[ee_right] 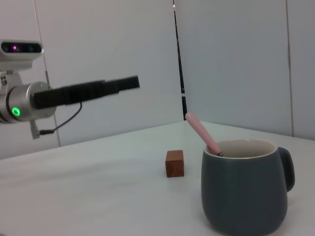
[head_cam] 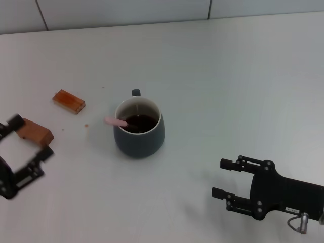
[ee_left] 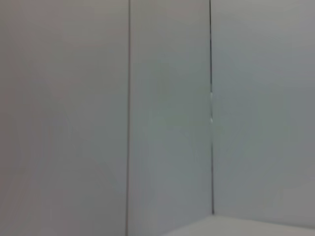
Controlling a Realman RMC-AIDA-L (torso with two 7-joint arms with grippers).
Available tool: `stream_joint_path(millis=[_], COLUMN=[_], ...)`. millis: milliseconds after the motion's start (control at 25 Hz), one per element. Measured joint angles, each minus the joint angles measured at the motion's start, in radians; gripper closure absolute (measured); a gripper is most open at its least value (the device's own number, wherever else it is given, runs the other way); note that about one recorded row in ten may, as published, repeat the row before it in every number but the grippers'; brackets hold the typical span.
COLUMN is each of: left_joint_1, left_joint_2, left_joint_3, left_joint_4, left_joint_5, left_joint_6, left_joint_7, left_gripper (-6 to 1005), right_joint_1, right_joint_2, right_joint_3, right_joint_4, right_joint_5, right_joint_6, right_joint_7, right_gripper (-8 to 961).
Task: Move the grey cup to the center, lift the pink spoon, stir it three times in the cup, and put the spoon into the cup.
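The grey cup [head_cam: 138,129] stands upright near the middle of the white table, holding dark liquid, its handle toward the far side. The pink spoon [head_cam: 117,122] stands in the cup, its pink handle leaning over the left rim. In the right wrist view the cup [ee_right: 243,191] and the spoon handle [ee_right: 201,131] show close up. My left gripper [head_cam: 25,152] is open and empty at the left edge, next to a brown block. My right gripper [head_cam: 228,178] is open and empty, low at the front right, apart from the cup.
Two orange-brown blocks lie left of the cup: one [head_cam: 69,101] farther back, one [head_cam: 34,131] by the left gripper. One block [ee_right: 174,163] shows in the right wrist view. A tiled wall [ee_left: 167,118] stands behind the table.
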Motion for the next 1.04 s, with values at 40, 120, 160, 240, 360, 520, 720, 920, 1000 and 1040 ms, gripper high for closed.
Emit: stream_joint_path(millis=[40, 120, 160, 240, 360, 520, 720, 920, 1000, 1040], left_joint_1=[0.0, 0.001, 0.001, 0.001, -0.02, -0.037, -0.047, -0.047, -0.047, -0.047], left_joint_2=[0.0, -0.005, -0.005, -0.005, -0.015, -0.018, -0.018, -0.018, -0.017, -0.017], left_joint_3=[0.0, 0.0, 0.0, 0.0, -0.002, -0.006, -0.009, -0.011, -0.009, -0.009], left_joint_4=[0.0, -0.021, -0.021, -0.021, -0.075, -0.098, -0.109, -0.103, -0.105, -0.106], left_joint_5=[0.0, 0.03, 0.03, 0.03, 0.175, 0.223, 0.224, 0.226, 0.227, 0.227], left_joint_6=[0.0, -0.011, -0.011, -0.011, -0.067, -0.117, -0.125, -0.136, -0.151, -0.152], left_joint_7=[0.0, 0.027, 0.027, 0.027, 0.056, 0.059, 0.06, 0.062, 0.069, 0.072], left_gripper=[312, 272, 254, 219, 177, 150, 150, 150, 150, 150], right_joint_1=[0.0, 0.004, 0.006, 0.006, 0.003, -0.001, -0.003, -0.003, -0.003, -0.003], right_joint_2=[0.0, 0.001, 0.002, 0.002, 0.003, 0.004, 0.005, 0.006, 0.006, 0.006], right_joint_3=[0.0, -0.004, -0.005, -0.005, -0.005, -0.006, -0.007, -0.007, -0.007, -0.007], right_joint_4=[0.0, -0.001, 0.0, 0.001, 0.002, 0.003, 0.006, 0.007, 0.007, 0.007], right_joint_5=[0.0, 0.0, 0.0, 0.0, 0.0, 0.0, -0.002, -0.003, -0.003, -0.003], right_joint_6=[0.0, 0.0, 0.0, -0.001, -0.001, 0.002, 0.004, 0.005, 0.006, 0.006], right_joint_7=[0.0, 0.0, 0.0, 0.0, 0.0, 0.0, 0.0, 0.0, 0.0, 0.0], right_gripper=[277, 277, 277, 277, 277, 277, 277, 277, 277, 277])
